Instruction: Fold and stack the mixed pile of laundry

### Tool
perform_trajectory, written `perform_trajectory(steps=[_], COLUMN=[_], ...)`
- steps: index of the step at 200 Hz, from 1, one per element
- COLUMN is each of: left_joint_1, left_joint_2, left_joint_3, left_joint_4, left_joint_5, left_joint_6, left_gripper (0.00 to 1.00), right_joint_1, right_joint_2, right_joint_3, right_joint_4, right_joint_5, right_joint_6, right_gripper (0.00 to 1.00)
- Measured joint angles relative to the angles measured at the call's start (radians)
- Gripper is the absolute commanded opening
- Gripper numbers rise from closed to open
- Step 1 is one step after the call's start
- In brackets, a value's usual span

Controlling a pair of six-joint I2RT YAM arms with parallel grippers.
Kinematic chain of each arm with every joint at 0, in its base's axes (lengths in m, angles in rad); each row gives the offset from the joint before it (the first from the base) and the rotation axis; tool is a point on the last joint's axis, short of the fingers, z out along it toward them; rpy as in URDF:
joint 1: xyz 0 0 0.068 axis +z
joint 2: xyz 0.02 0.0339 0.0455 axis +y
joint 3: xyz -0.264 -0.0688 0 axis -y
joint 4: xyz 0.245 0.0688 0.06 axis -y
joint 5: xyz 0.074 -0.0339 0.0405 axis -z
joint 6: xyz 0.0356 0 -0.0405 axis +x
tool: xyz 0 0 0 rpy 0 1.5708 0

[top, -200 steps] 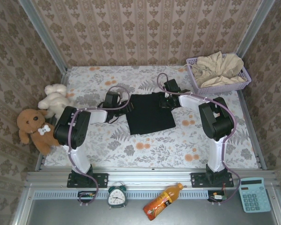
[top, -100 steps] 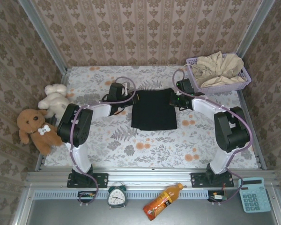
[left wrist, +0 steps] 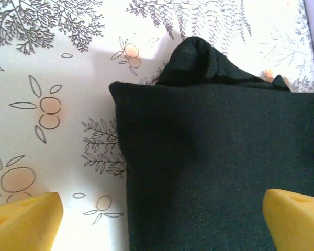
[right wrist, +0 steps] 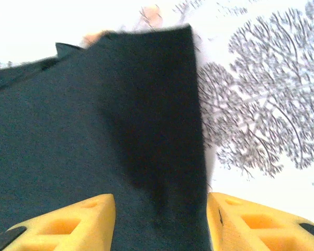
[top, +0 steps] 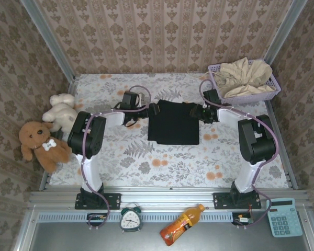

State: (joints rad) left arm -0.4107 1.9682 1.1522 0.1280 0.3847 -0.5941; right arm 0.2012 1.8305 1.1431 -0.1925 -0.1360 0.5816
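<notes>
A black T-shirt (top: 174,124) lies folded into a flat rectangle on the flowered table cover. My left gripper (top: 153,111) sits at its far left corner, and my right gripper (top: 194,111) at its far right corner. In the left wrist view the shirt (left wrist: 214,157) spreads under my left gripper (left wrist: 159,225), whose yellow fingers (left wrist: 21,222) stand wide apart, open. In the right wrist view the shirt's edge (right wrist: 120,120) lies loose between the separated fingers (right wrist: 251,225) of my right gripper (right wrist: 159,222), partly open and closing. The beige-cream garment (top: 244,75) is heaped in the basket.
The lavender mesh basket (top: 247,98) stands at the far right corner. A white plush toy (top: 61,109) and a brown one (top: 39,142) sit at the left edge. An alarm clock (top: 130,218), an orange bottle (top: 181,224) and a calculator (top: 284,216) lie on the near ledge.
Both grippers drew the shirt's far corners to the right and back, squaring the tilted shirt. The left then opened and let go of the cloth; the right opened partway and is closing again.
</notes>
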Motion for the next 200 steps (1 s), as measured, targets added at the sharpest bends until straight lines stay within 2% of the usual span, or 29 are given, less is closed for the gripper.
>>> perform_trajectory(steps=[48,78,88,100,115,135,154,200], left_joint_1=[-0.003,-0.015,-0.021,-0.029,-0.032,-0.034,-0.034,-0.066], left_joint_2=[0.022,0.066,0.080,0.098,0.112,0.110,0.097,0.055], left_joint_3=[0.049,0.068,0.071,0.086,0.101,0.101,0.101,0.148], left_joint_4=[-0.021,0.003,0.005,0.006,0.010,0.016,0.014,0.032], left_joint_5=[0.001,0.006,0.013,0.014,0.025,0.040,0.049,0.110], left_joint_6=[0.026,0.023,0.023,0.022,0.020,0.016,0.011,0.004], left_gripper=[0.73,0.62,0.52,0.32,0.10,0.02,0.03,0.19], right_joint_1=[0.024,0.037,0.040,0.042,0.044,0.044,0.044,0.005], right_joint_2=[0.105,0.196,0.222,0.238,0.238,0.220,0.146,-0.071], right_joint_3=[0.168,0.220,0.236,0.245,0.245,0.237,0.199,0.115], right_joint_4=[-0.006,-0.026,-0.038,-0.048,-0.051,-0.051,-0.063,-0.077], right_joint_5=[0.024,0.032,0.037,0.045,0.047,0.047,0.050,0.055], right_joint_6=[-0.035,-0.045,-0.051,-0.060,-0.055,-0.055,-0.055,-0.055], right_gripper=[0.43,0.37,0.22,0.00,0.00,0.00,0.00,0.00])
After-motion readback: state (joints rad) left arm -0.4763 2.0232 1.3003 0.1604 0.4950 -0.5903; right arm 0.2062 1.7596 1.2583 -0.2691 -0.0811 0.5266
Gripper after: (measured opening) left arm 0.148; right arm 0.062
